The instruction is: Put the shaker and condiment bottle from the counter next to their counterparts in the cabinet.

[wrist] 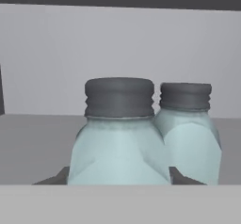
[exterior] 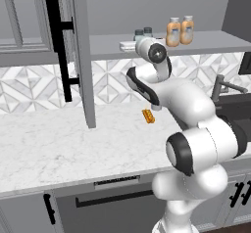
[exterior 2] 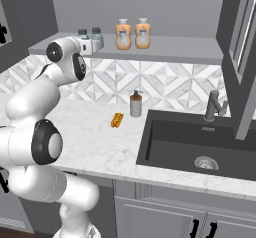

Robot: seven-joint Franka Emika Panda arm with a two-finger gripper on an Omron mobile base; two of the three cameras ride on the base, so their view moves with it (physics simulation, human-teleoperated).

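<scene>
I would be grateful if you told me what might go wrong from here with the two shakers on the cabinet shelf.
1. In the hand view the near shaker sits between the tool fingers, right beside the second shaker. Opening or pulling back carelessly could knock either one over.
2. The shelf also carries two condiment bottles nearby; a wide swing of the arm might hit them.

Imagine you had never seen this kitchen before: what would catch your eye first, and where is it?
The white arm reaches up to the grey cabinet shelf, its gripper around a teal-grey shaker beside its twin. Two orange-tan bottles stand further along the shelf. Below, a flat orange ridged object lies on the marble counter.
</scene>
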